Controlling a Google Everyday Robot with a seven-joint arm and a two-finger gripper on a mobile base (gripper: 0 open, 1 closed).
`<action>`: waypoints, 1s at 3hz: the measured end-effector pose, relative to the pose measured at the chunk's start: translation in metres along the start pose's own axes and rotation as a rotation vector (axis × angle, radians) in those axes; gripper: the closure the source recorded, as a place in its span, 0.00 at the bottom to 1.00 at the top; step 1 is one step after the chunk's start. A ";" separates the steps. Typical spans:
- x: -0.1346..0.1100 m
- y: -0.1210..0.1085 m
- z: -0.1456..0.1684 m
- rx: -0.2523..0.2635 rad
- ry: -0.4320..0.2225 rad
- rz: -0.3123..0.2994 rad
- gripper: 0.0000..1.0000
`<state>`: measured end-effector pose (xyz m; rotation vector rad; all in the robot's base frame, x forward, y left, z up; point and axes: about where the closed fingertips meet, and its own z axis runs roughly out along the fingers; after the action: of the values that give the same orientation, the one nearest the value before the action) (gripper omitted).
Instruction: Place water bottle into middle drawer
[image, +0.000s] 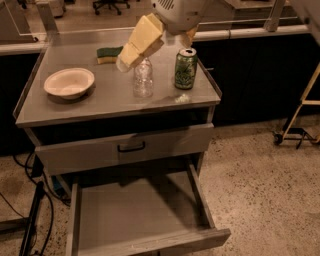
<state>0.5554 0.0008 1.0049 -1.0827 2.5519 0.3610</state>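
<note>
1. Locate the gripper (129, 54), a pale yellow two-part claw on a white arm head. It reaches down and to the left from the top edge of the view, and its tip is just to the left of the neck of the small clear ribbed plastic water bottle (143, 80). You cannot tell how far the claw is open, but it does not hold the bottle.

2. Locate the water bottle. It stands upright on the flat grey metal cabinet top (100, 104), near the middle.

3. Note the neighbouring items on the same top:
- A green printed drink can (185, 69) stands upright just beside the bottle, on its right, and is apart from it.
- A small patch of reflected light lies in front of the can, near the front edge.
- A shallow white round bowl (69, 82) sits well apart on the left.
- A green and yellow rectangular sponge (109, 54) lies behind the bottle, to the left of the gripper.

4. Check the drawers below:
- The grey drawer front with a black handle (131, 147) is pushed in, or nearly so.
- Under it, the wide shallow grey sheet-metal middle drawer (135, 210) is pulled well out toward you, and its low side walls are visible.

5. Note the surroundings. Dark cables (35, 220) lie on the speckled floor (260, 175) to the left of the cabinet. A metal stand on wheels (299, 117) is at the right.
</note>
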 end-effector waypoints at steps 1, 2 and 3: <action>-0.019 0.001 0.013 -0.010 -0.005 -0.012 0.00; -0.035 -0.005 0.026 -0.003 -0.001 -0.014 0.00; -0.051 -0.015 0.038 0.011 -0.002 -0.018 0.00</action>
<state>0.6077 0.0370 0.9896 -1.1000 2.5378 0.3429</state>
